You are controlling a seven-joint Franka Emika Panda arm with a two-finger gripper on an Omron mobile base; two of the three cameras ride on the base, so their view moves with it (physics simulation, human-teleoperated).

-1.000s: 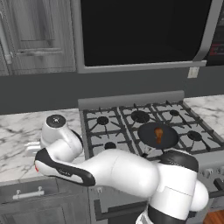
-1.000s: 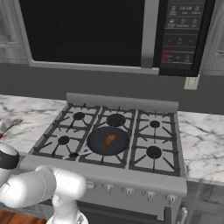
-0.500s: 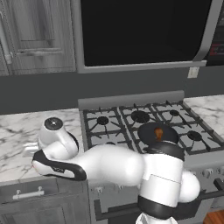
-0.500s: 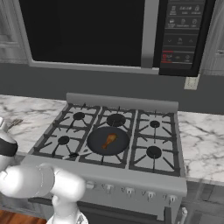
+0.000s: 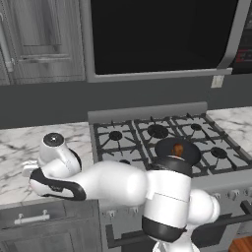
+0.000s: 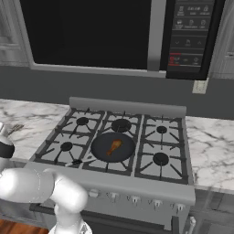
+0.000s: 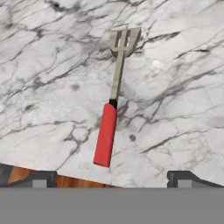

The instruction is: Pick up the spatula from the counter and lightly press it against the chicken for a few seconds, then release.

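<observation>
The keypad writing on the microwave (image 6: 187, 36) above the stove (image 6: 151, 137) is too small to read. Left of the stove, the red-handled spatula (image 7: 111, 109) lies flat on the white marble worktop (image 7: 52, 65). The gripper (image 7: 111, 179) is poised over it, jaws spread wide, empty. The chicken (image 6: 113, 146) sits in the stove's pan (image 6: 98, 148).

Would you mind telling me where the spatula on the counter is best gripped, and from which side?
Take the red handle of the spatula, descending from above: it lies flat on the counter, so close the jaws across the handle's narrow width.
</observation>
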